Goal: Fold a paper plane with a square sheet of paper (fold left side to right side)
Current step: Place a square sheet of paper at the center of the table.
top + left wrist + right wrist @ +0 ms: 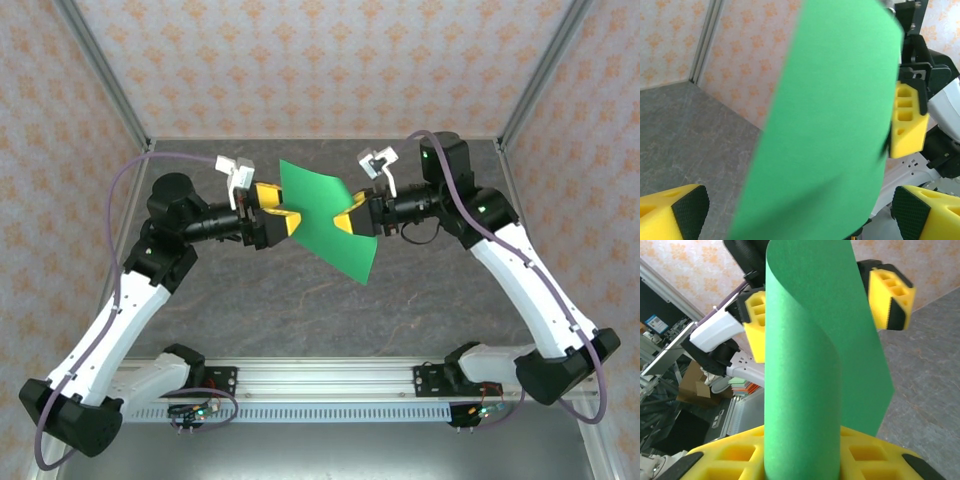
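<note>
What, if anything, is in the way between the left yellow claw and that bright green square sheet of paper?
Nothing visible. The bright green paper sheet hangs in the air between the left gripper's open fingers, while the right gripper pinches it.

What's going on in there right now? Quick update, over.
Right gripper shut on the green sheet, holding it curled above the table. Left gripper open, straddling the sheet's other edge. Nothing seen in the way.
</note>
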